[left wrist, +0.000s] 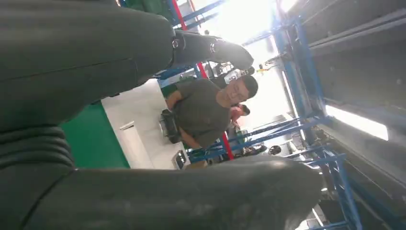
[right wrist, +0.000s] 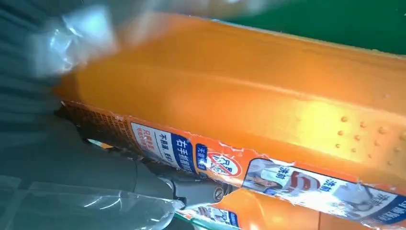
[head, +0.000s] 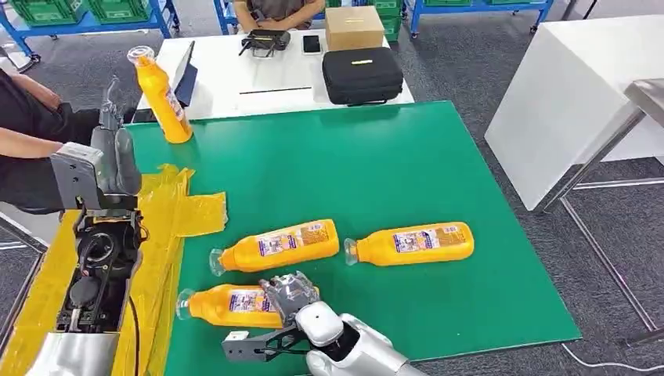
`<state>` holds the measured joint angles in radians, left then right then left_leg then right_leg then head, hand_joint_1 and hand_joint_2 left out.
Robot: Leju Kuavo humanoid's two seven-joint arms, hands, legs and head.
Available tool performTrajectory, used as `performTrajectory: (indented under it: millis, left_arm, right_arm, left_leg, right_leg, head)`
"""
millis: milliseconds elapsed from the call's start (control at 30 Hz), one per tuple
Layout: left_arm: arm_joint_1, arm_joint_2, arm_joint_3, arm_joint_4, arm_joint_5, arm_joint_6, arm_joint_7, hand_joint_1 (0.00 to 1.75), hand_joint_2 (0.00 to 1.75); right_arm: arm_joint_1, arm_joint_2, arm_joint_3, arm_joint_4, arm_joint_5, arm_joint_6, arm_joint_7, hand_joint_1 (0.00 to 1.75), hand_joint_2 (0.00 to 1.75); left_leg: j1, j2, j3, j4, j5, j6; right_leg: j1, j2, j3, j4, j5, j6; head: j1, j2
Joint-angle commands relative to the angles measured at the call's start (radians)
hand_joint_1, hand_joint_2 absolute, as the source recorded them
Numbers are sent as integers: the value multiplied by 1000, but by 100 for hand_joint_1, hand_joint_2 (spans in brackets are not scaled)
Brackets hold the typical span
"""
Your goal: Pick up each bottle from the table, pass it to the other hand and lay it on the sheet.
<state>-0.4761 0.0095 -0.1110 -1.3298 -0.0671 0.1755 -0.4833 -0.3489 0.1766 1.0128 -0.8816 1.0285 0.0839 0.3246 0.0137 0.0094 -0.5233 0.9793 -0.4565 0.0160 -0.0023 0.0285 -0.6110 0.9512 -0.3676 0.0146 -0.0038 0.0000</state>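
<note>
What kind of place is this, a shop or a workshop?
Most likely a robot test lab or workshop. Blue racks with green crates line the back wall, a person sits at a white work table with a black equipment case, and orange bottles lie on a green mat.

Silver arms, grey ribbed left hand (head: 116, 160), grey right hand (head: 290, 294), white wrist ball, black open-frame forearm with cables

Floor (head: 470, 63): grey carpet. Far side: white table (head: 258, 74) bearing black case (head: 362, 74), cardboard box (head: 354, 27), phone (head: 312, 44); seated person (head: 276, 9) behind. Far wall: blue racks (head: 164, 16) with green crates (head: 117, 9). Right: second white table (head: 579, 94); metal frame (head: 611, 149). Left wrist view: bright overhead light (left wrist: 356, 123).
</note>
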Motion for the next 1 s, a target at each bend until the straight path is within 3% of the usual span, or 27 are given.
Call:
performTrajectory:
  millis: [33,100,133,167,267,300,367,400,433,533,633,867,1000]
  left_arm:
    - [21,7,-15,65,2,-7,3,0,0]
    - [17,7,-15,67,0,-10,3,0,0]
    - [15,7,-14,69,-1,-11,3,0,0]
    - [16,8,-12,69,-2,-13,3,0,0]
    - [40,15,2,51,-6,-19,2,0,0]
    - [64,21,18,31,-9,-8,3,0,0]
    - [114,39,63,-15,-5,15,9,0,0]
    - [141,51,85,-38,-1,9,7,0,0]
    - [162,59,106,-53,1,11,5,0,0]
    - [190,66,132,-74,10,11,-6,0,0]
    - [249,52,159,-127,11,7,-17,0,0]
    - [252,51,159,-131,11,7,-17,0,0]
    - [253,53,160,-130,11,7,-17,0,0]
  right_arm:
    - [105,-77,-53,147,-58,27,-38,175,175]
    - [99,-80,-115,87,-159,34,-95,175,175]
    - [84,-87,-134,63,-189,44,-106,175,175]
    - [92,-93,-176,9,-256,49,-133,175,175]
    - [115,-145,-302,-179,-488,66,-240,175,175]
    - [148,-171,-385,-297,-616,31,-344,175,175]
    - [174,-220,-484,-443,-767,28,-440,175,175]
    - [176,-255,-509,-500,-797,58,-424,175,175]
    - [195,-269,-557,-545,-857,68,-454,175,175]
    - [215,-286,-590,-572,-867,71,-458,175,175]
    - [272,-292,-602,-578,-849,81,-470,175,175]
    - [271,-283,-590,-567,-843,83,-471,175,175]
    - [268,-282,-590,-566,-843,83,-471,175,175]
  left_leg:
    - [1,-6,-9,3,2,0]
    - [0,-8,-15,4,3,1]
    - [-1,-10,-26,1,7,1]
    - [1,-6,-7,4,1,1]
    - [0,-11,-23,12,0,1]
    - [2,-6,-7,8,-3,1]
    - [-1,-7,-16,4,1,2]
    - [-1,-2,-1,4,-5,2]
    - [-1,-4,-5,3,-2,3]
    - [-3,-1,3,0,-1,3]
    - [-3,-4,-3,0,-3,3]
    - [-3,-4,-20,2,-2,3]
    - [-4,-7,-22,2,-3,3]
  right_leg:
    - [1,-7,-1,0,2,-1]
    - [1,-9,-11,0,3,-1]
    - [0,-13,-20,-4,8,0]
    - [1,-7,6,1,2,0]
    - [0,-13,-12,7,1,0]
    - [2,-7,-1,4,-2,0]
    - [0,-9,-5,0,1,1]
    - [0,-3,12,3,-5,1]
    - [-2,-5,8,2,-2,3]
    - [-7,-1,16,2,-3,5]
    - [-7,-4,9,2,-6,6]
    - [-8,-5,-7,3,-5,6]
    - [-8,-6,-8,3,-6,6]
  head:
    - [0,0]
    - [0,0]
    - [0,0]
    - [0,0]
    - [0,0]
    - [1,0]
    - [0,0]
    - [1,0]
    - [0,0]
    - [1,0]
    - [0,0]
    - [1,0]
    - [1,0]
